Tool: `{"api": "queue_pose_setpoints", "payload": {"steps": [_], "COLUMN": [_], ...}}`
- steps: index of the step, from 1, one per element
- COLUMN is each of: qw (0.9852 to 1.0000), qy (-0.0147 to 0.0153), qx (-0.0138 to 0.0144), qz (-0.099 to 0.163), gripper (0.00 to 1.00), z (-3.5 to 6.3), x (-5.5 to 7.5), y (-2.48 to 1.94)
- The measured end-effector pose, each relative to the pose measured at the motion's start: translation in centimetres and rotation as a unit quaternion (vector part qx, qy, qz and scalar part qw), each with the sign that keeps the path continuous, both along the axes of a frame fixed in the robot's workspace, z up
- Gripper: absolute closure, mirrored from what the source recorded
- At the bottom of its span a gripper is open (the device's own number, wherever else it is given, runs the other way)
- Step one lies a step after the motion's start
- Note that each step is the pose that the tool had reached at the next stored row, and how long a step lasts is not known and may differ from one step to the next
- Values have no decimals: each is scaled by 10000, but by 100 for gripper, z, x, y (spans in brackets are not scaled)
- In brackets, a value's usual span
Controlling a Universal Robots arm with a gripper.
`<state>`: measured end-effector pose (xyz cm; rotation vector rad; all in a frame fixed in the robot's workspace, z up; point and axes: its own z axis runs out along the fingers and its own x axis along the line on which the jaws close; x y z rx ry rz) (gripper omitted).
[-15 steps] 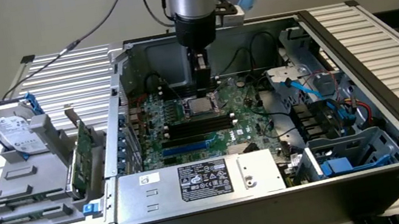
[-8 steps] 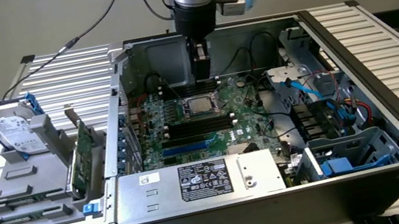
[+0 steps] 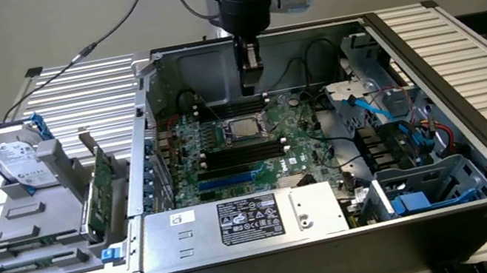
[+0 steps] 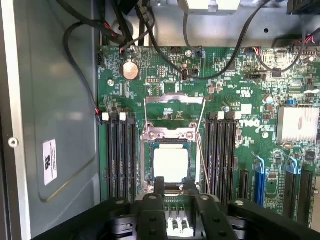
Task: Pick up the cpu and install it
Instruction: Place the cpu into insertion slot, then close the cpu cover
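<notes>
Pick-up and placing apparently done: cpu (image 4: 171, 165) lying flat and square inside the motherboard (image 4: 240, 100) socket (image 4: 148, 159), silver top up, between the two banks of memory slots (image 4: 119, 155). Not held by anything.

Gripper (image 4: 174, 183) hovering well above the socket, inside the open computer case (image 3: 429, 51). Fingertips (image 4: 159, 184) a little apart with nothing between them, so empty and not clamped on the chip. Not touching it, well clear of it.

Installation not complete, as far as can be judged. Metal load plate (image 4: 175, 98) standing up, swung back from the socket. Thin retention lever (image 4: 202, 165) raised beside it, so nothing yet pressing the chip down.

Outside the case, on the exterior view's left: hard drive (image 3: 14, 154) in its blue bracket, upright on a grey stand (image 3: 30, 234), with a green circuit card (image 3: 103, 180) beside it. Both well apart from the work.
</notes>
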<state>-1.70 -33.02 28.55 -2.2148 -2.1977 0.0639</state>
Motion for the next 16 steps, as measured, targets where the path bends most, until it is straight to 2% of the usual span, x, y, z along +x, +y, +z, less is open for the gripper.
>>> {"api": "queue_pose_setpoints", "payload": {"steps": [1, 3, 4, 16], "qw": [10000, 10000, 10000, 10000], "qy": [0, 1, 1, 7], "qx": [0, 1, 1, 10], "qz": [-1, 0, -1, 0], "gripper": [75, 87, 89, 89], "z": [0, 1, 1, -13], "x": [44, 138, 182, 728], "y": [3, 9, 10, 15]}}
